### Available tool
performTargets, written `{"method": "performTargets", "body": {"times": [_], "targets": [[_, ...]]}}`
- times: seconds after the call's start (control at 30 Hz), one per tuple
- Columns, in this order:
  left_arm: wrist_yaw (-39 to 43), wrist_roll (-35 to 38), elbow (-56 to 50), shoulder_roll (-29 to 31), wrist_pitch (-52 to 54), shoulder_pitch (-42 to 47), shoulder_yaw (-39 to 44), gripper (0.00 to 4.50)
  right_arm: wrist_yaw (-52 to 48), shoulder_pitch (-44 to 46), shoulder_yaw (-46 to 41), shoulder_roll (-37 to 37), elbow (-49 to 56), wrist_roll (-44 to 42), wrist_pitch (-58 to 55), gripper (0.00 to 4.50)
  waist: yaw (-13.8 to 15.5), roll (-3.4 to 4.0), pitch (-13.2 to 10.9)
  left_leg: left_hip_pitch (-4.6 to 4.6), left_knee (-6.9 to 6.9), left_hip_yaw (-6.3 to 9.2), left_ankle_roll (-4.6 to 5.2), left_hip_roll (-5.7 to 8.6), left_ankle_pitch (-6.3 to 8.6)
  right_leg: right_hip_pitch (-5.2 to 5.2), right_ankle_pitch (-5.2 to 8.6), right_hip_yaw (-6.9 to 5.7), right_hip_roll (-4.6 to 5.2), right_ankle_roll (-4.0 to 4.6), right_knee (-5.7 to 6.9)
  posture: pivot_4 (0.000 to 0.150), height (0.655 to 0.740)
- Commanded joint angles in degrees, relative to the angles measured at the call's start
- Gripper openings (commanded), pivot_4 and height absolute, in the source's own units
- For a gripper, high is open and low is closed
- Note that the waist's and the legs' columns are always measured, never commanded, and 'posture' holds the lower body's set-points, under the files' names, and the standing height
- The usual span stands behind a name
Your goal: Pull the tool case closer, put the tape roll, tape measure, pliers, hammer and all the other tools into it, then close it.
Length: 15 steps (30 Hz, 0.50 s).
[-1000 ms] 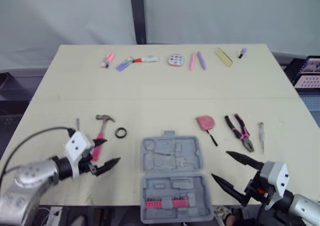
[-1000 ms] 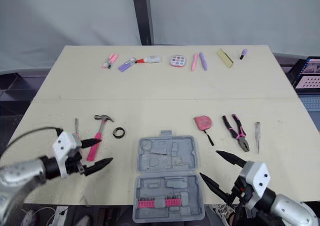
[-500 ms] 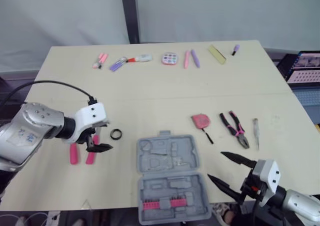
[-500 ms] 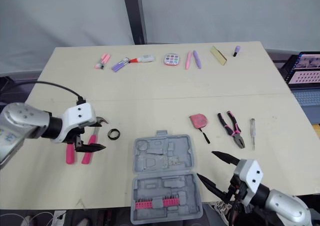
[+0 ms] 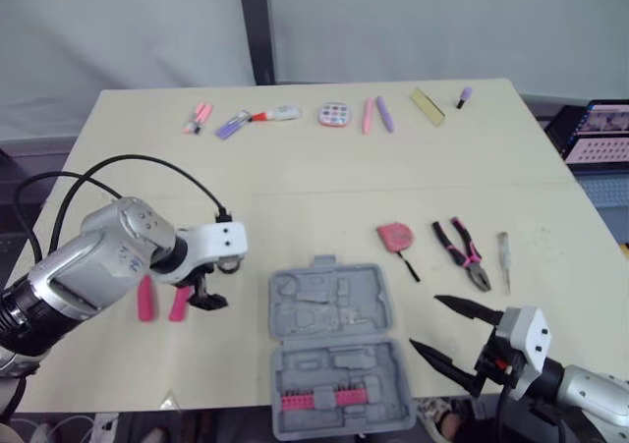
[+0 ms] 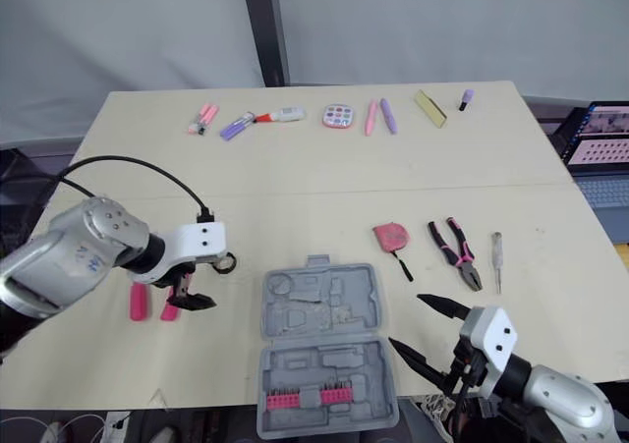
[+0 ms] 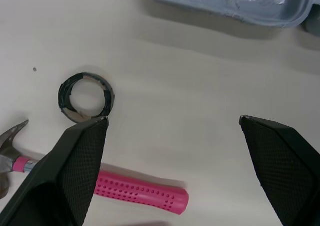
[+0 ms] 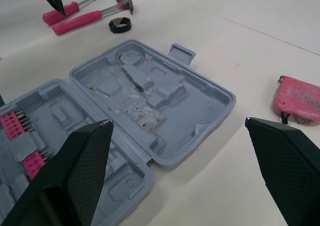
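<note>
Left of the tool case [image 6: 322, 345], the left gripper [image 7: 173, 119] hovers near the tape roll [image 7: 85, 96] and hammer [image 7: 142, 196], jaws wide, empty. Right of the tool case, the right gripper [image 8: 177, 121] also has its jaws spread wide, gripping nothing.

Open tool case [image 5: 334, 304] on table [image 5: 314, 193]

Hammer [image 7: 140, 198] head partly past the edge

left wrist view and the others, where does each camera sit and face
Left and right eye views: head, facing forward and down on beige table; left arm and right arm show.
Left wrist view: down between its open jaws at black tape roll, pink-handled hammer.
Right wrist view: low between its open jaws across open grey plastic tool case.
Shared: both wrist views catch case, roll, hammer.
</note>
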<state>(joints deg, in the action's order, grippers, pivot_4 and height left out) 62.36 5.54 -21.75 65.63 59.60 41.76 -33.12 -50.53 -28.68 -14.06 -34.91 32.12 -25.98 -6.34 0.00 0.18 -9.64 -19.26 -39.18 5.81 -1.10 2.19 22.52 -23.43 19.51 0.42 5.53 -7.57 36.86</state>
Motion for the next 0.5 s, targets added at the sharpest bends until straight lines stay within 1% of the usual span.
{"method": "performTargets", "body": {"times": [0.03,0.13,0.5], "targets": [[-0.29,-2.99,2.41,-1.28,-2.59,0.44,-0.30,4.50,0.56,-1.23,-1.30,0.08,2.40,-0.86,0.28,4.47,0.03,0.00,0.00,0.00,0.00,0.00,0.00,0.00,0.00,0.00,0.00,0.00,0.00,0.00,0.00,0.150,0.7400],[-0.99,-5.84,6.10,-3.61,-5.11,0.88,-1.32,4.50,1.18,-1.71,-1.19,0.36,2.91,-0.68,0.20,4.47,0.21,-0.02,0.00,0.01,-0.04,0.00,0.01,0.04,0.00,0.02,0.00,0.00,0.03,0.00,0.02,0.150,0.7400],[-0.38,-10.68,13.78,-9.16,-10.31,-0.06,-1.51,4.50,2.99,-3.27,-0.97,1.23,4.04,0.02,0.49,4.47,0.17,-0.06,-0.03,0.00,-0.05,0.02,0.01,0.03,-0.01,0.00,0.00,-0.03,0.03,0.00,0.07,0.150,0.7400]]}}
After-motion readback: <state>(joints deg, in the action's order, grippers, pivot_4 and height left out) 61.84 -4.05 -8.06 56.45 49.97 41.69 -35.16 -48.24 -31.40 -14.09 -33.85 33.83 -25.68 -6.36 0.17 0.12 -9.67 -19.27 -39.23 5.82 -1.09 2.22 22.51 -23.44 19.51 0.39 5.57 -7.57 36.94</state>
